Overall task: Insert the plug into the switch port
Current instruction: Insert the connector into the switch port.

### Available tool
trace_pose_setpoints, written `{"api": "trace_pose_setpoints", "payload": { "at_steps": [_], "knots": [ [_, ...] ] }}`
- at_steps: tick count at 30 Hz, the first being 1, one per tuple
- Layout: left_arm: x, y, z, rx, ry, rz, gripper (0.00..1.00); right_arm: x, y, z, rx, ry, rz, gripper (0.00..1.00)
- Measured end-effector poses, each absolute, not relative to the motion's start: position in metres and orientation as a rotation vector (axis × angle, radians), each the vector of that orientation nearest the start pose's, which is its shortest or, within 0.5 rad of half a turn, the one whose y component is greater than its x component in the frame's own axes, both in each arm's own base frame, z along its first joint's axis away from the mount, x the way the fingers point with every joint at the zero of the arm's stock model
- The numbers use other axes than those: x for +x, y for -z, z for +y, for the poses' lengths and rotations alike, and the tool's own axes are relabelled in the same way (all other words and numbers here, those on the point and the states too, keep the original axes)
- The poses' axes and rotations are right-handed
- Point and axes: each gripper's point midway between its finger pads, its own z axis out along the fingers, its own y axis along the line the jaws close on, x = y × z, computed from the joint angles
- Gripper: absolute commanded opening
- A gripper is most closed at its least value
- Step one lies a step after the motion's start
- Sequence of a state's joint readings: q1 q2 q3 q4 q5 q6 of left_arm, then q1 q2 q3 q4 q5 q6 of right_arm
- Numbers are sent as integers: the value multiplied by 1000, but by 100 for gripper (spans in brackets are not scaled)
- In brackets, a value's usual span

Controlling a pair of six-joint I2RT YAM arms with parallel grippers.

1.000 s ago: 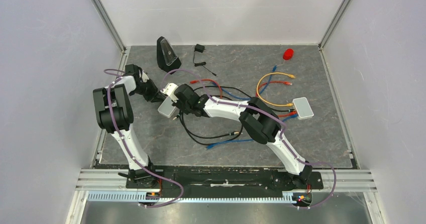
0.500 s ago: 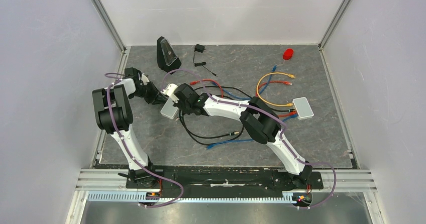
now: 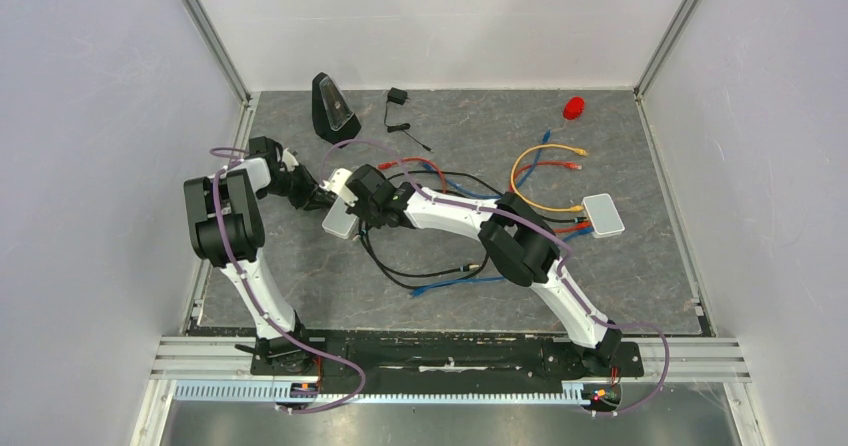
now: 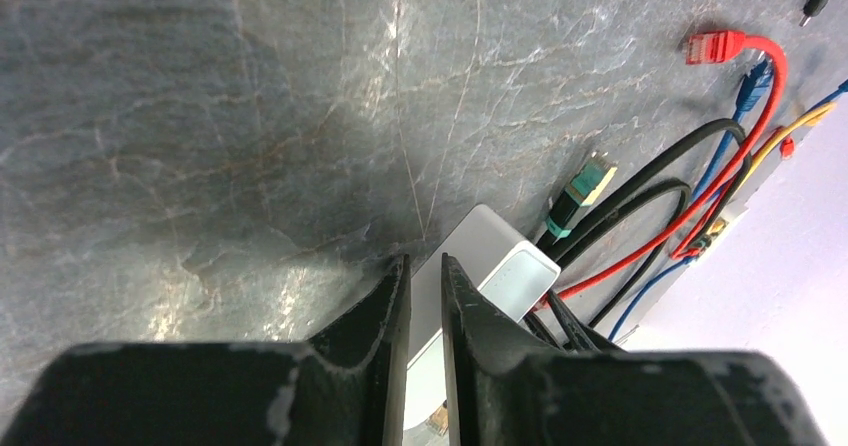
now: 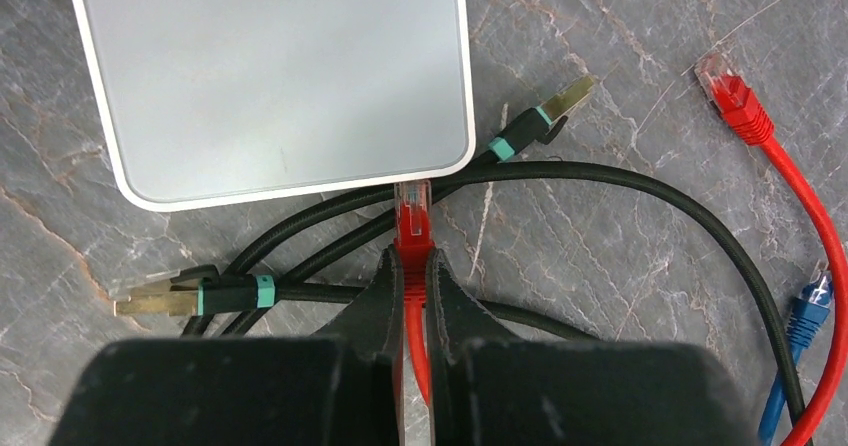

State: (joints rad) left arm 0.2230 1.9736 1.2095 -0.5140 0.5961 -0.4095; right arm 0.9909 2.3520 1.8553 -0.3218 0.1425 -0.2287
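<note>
The switch is a flat pale grey-white box (image 5: 270, 76) lying on the grey mat (image 3: 340, 222). My left gripper (image 4: 425, 261) comes in from the box's left side (image 3: 318, 199) and is shut, resting against its edge, with the box (image 4: 500, 256) showing past its fingertips. The red plug (image 5: 412, 216) is pinched in my right gripper (image 5: 412, 266), which is shut on it. The plug's clear tip touches the box's near edge close to a corner. The switch port itself is hidden on that edge. In the top view the right gripper (image 3: 356, 210) sits right over the box.
Black cables (image 5: 620, 181) with teal-banded gold connectors (image 5: 520, 131) run under the plug. A second red plug (image 5: 735, 91) and a blue one (image 5: 805, 306) lie to the right. A black wedge device (image 3: 333, 108), a black adapter (image 3: 397, 98), another pale box (image 3: 603, 214) and a red object (image 3: 573, 107) sit farther off.
The box and both grippers have drifted slightly to the right and toward the near edge. Both grippers are still shut.
</note>
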Motion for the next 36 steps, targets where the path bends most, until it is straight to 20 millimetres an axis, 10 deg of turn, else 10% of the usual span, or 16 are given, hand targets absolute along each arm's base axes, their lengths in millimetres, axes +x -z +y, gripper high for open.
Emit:
{"api": "trace_pose_setpoints", "payload": {
  "at_steps": [12,20,36],
  "knots": [
    [358,-22,-29,-758,836,2690,22,338,-27,449,-1360,-147,2027,0],
    [361,-65,-35,-648,846,2574,22,325,-38,429,-1343,-149,2066,0],
    [363,-53,-18,-733,829,2570,23,340,-59,462,-1254,-276,2009,0]
  ]
}}
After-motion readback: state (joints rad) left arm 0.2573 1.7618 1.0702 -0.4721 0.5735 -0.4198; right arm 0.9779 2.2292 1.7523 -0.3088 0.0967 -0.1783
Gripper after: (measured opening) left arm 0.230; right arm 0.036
